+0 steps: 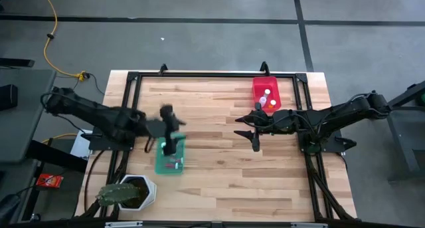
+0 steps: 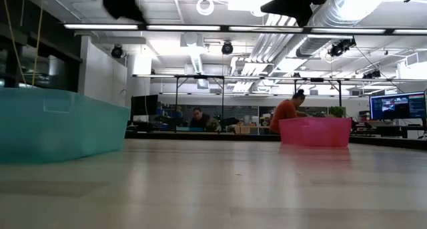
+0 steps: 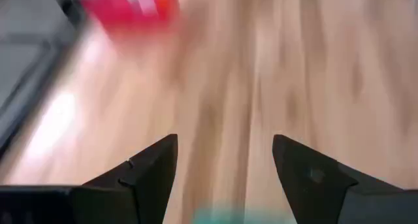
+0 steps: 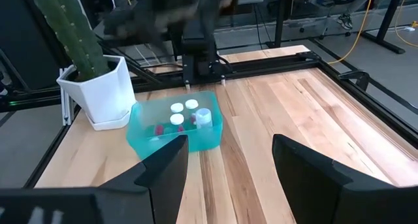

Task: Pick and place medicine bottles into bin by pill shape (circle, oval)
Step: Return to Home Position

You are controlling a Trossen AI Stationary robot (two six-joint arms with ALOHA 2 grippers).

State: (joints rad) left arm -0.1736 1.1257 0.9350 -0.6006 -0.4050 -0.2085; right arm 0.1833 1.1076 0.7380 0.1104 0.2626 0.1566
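Observation:
A teal bin (image 1: 170, 164) stands near the table's left front and holds several small white-capped medicine bottles (image 4: 177, 109). A red bin (image 1: 266, 88) at the far right holds three more bottles (image 1: 266, 92). My left gripper (image 1: 171, 128) hangs open and empty above the teal bin's far end; its wrist view (image 3: 225, 178) shows open fingers over bare wood, with the red bin (image 3: 127, 5) far off. My right gripper (image 1: 247, 131) is open and empty above the table's middle, just near of the red bin, and faces the teal bin (image 4: 175, 129).
A white hexagonal pot with a cactus (image 1: 129, 191) stands at the front left corner, close to the teal bin. A black frame (image 1: 212, 75) runs round the table's edge. Bare wood (image 1: 226, 181) lies between the bins. People sit in the room behind (image 2: 287, 112).

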